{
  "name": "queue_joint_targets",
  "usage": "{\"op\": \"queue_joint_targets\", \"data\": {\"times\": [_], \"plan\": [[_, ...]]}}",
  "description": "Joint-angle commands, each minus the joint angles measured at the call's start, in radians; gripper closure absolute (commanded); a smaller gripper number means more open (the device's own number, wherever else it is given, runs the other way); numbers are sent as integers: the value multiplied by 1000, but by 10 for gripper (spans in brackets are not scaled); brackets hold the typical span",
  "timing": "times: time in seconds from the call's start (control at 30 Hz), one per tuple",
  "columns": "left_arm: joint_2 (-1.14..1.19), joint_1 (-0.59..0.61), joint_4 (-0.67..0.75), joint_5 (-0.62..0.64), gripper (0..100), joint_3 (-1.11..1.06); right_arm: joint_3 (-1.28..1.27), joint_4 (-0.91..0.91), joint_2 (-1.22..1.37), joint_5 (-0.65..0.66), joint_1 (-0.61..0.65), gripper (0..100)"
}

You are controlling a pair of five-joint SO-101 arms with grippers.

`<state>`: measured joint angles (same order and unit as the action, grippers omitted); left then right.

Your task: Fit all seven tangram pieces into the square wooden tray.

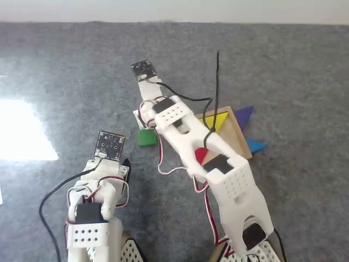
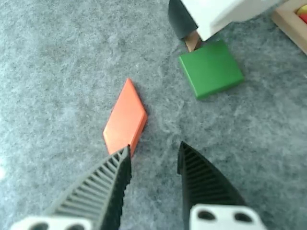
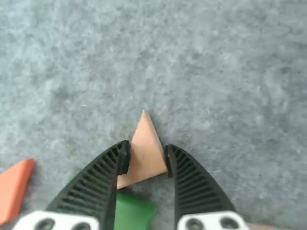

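Grey felt covered the desk [image 1: 65, 71], and both arms worked over it from the near edge. The right tool [image 3: 146, 158] was closed on a pale brown wooden triangle [image 3: 143, 143], one ribbed finger against each slanted side and the apex pointing straight ahead of the tool. A green wooden square [image 3: 135, 211] lay just behind and beneath the triangle's base, close under the tool; whether the triangle had cleared the felt could not be told.

What the coming move seemed to turn on was the square wooden tray [image 1: 241, 143]. It lay behind the right tool, back along that arm's own forearm and off to one side, so the triangle would probably have to be drawn backward rather than pushed ahead. The right arm was stretched long and low, its forearm crossing the tray's near corner.

The left tool [image 2: 153, 155] hung open, pitched downward. An orange wooden parallelogram [image 2: 125, 120] lay flat just ahead of one fingertip, its long axis running away from the tool.
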<state>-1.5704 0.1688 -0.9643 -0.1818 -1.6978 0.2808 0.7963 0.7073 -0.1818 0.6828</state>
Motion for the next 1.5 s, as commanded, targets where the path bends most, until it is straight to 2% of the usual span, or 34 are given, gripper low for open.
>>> {"op": "queue_joint_targets", "data": {"times": [0.0, 0.17, 0.3, 0.47, 0.63, 0.73, 0.9, 1.07, 1.2, 1.37, 1.47], "plan": [[-17, 6, 0, -12, 848, 8, 75, 170, -113, 72, -127, 980], [-17, 6, 0, -12, 848, 8, 114, 358, -288, 150, -254, 982], [-17, 6, 0, -12, 848, 8, 112, 466, -446, 275, -308, 983], [-17, 6, 0, -12, 848, 8, 107, 634, -568, 404, -341, 983], [-17, 6, 0, -12, 848, 8, 44, 713, -556, 413, -343, 983], [-17, 6, 0, -12, 848, 8, -129, 611, -532, 382, -335, 983], [-17, 6, 0, -12, 848, 8, -433, 294, -568, 301, -334, 991], [-17, 6, 0, -12, 848, 8, -606, 124, -619, 230, -282, 990], [-17, 6, 0, -12, 848, 8, -655, 87, -604, 169, -248, 980], [-17, 6, 0, -12, 848, 8, -658, 94, -596, 115, -245, 831], [-17, 6, 0, -12, 848, 8, -651, 116, -602, 115, -249, 801]]}}
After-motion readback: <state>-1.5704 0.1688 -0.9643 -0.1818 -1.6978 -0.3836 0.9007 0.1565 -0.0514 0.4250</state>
